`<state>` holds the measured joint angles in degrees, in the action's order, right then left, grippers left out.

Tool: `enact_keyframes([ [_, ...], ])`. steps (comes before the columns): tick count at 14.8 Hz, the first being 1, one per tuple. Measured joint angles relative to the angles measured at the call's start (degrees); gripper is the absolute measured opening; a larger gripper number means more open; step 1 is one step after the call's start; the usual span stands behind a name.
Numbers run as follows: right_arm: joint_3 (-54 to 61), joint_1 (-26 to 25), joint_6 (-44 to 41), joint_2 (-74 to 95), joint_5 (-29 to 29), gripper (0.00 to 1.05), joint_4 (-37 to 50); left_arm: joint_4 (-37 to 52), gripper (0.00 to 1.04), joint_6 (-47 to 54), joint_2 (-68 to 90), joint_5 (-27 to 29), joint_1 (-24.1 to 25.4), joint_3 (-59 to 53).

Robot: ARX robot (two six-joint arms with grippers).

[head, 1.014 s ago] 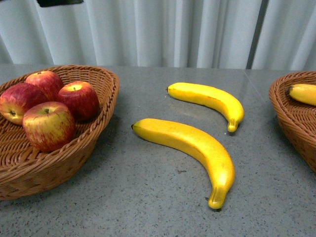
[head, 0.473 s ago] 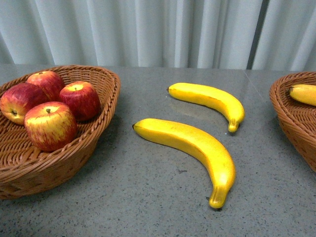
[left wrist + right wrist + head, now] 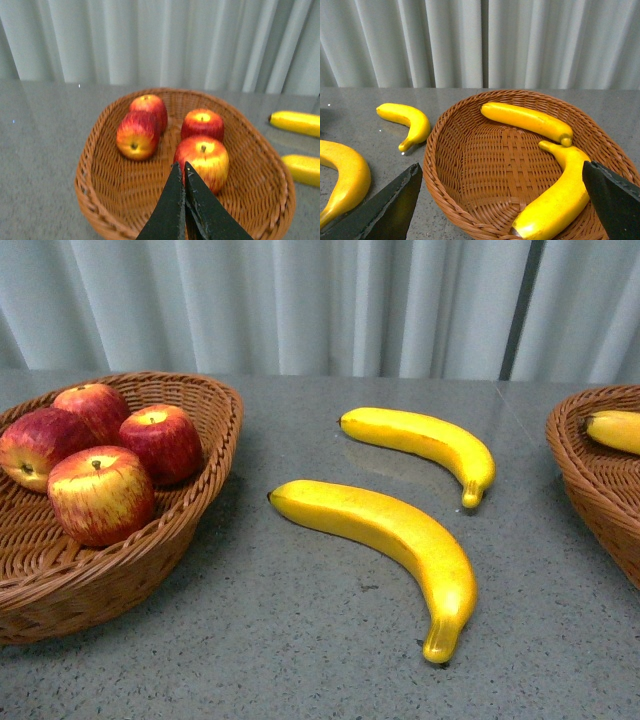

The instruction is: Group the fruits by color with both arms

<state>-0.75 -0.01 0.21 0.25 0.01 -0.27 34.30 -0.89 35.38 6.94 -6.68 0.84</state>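
Several red apples (image 3: pixel 100 495) lie in a wicker basket (image 3: pixel 205 505) at the left; they also show in the left wrist view (image 3: pixel 201 157). Two yellow bananas lie on the grey table, one near (image 3: pixel 400 545) and one farther back (image 3: pixel 425 440). A second wicker basket (image 3: pixel 470 200) at the right holds two bananas (image 3: pixel 525 120) (image 3: pixel 560 200). My left gripper (image 3: pixel 181 167) is shut and empty above the apple basket's (image 3: pixel 92 187) near side. My right gripper (image 3: pixel 500 172) is open and empty over the banana basket. Neither arm shows in the front view.
Pale pleated curtains (image 3: pixel 320 300) hang behind the table. The right basket (image 3: pixel 590 480) is cut off by the front view's right edge, with one banana (image 3: pixel 612 430) showing in it.
A dark object at the top left edge of the front view has left the picture. The apples have not moved in their basket. The bananas have not moved.
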Motion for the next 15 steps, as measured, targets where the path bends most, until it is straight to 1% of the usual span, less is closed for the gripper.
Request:
enact_keyframes([
  [1, 0.0, 0.0, 0.0, 0.0, 0.0, 0.98, 0.0, -1.9, 0.02, 0.0, -1.5, -0.9, 0.8, 0.0],
  [2, 0.0, 0.0, 0.0, 0.0, 0.0, 0.98, 0.0, -4.4, 0.02, 0.1, -4.5, -5.3, 4.2, 0.0],
  [3, 0.0, 0.0, 0.0, 0.0, 0.0, 0.98, 0.0, -5.6, 0.02, 0.0, -6.4, -6.3, 6.6, 0.0],
  [4, 0.0, 0.0, 0.0, 0.0, 0.0, 0.98, 0.0, -7.6, 0.02, 0.0, -8.7, -6.0, 7.1, 0.0],
  [6, 0.0, 0.0, 0.0, 0.0, 0.0, 0.98, 0.0, -11.2, 0.02, 0.1, -11.7, -7.0, 6.6, 0.0],
  [10, 0.0, 0.0, 0.0, 0.0, 0.0, 0.98, 0.0, -17.0, 0.02, 0.1, -18.0, -6.9, 6.6, 0.0],
  [15, 0.0, 0.0, 0.0, 0.0, 0.0, 0.98, 0.0, -21.9, 0.02, 0.1, -23.1, -6.9, 6.6, 0.0],
])
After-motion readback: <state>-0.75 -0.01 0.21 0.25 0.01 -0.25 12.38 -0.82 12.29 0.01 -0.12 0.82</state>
